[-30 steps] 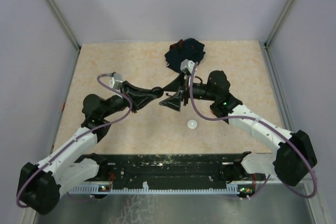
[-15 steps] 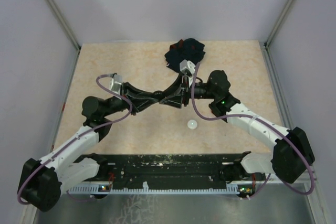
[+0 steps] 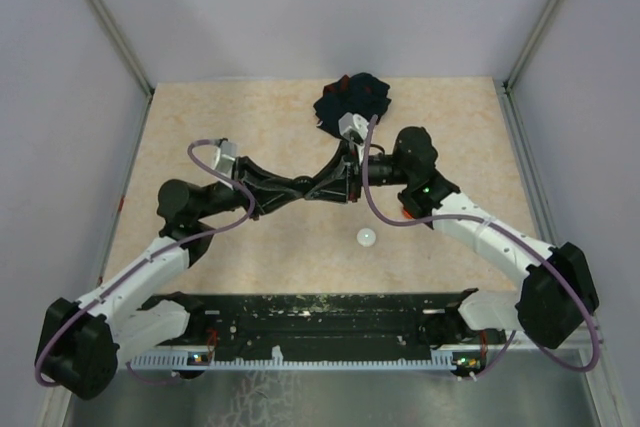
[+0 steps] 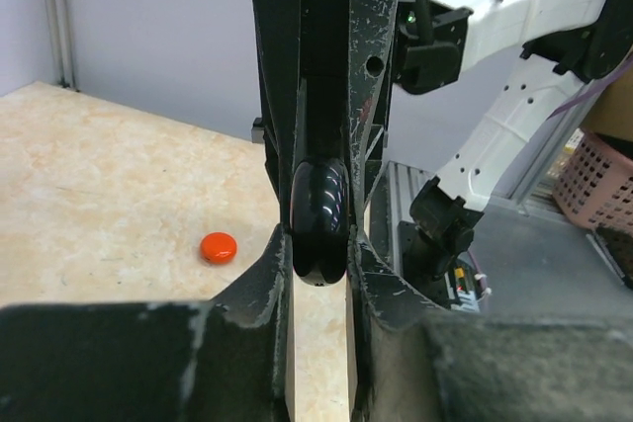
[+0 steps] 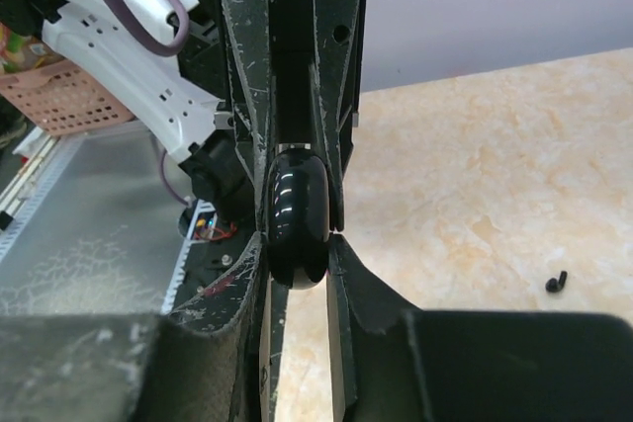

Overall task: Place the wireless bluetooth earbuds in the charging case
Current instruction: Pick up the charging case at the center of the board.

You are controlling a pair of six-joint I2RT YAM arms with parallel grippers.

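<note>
Marble-look table (image 3: 200, 127), overhead view: our left gripper (image 3: 326, 189) and right gripper (image 3: 340, 184) tip to tip above middle, white puck (image 3: 367, 237) near, navy cloth (image 3: 352, 99) beyond. Left wrist: we clamp glossy black case (image 4: 318, 219) edge-on; orange-red puck (image 4: 219, 247) on table. Right wrist: right jaws, wide second ago, now pinch same case; black earbud (image 5: 557, 283) lies loose on table, uninserted – we judge left gripper's release next

Obs.: I see a crumpled dark navy cloth (image 3: 352, 97) at the far edge of the beige marbled worktop (image 3: 220, 117). I note a pink lattice basket (image 4: 593, 195) off the worktop, beyond its edge.
</note>
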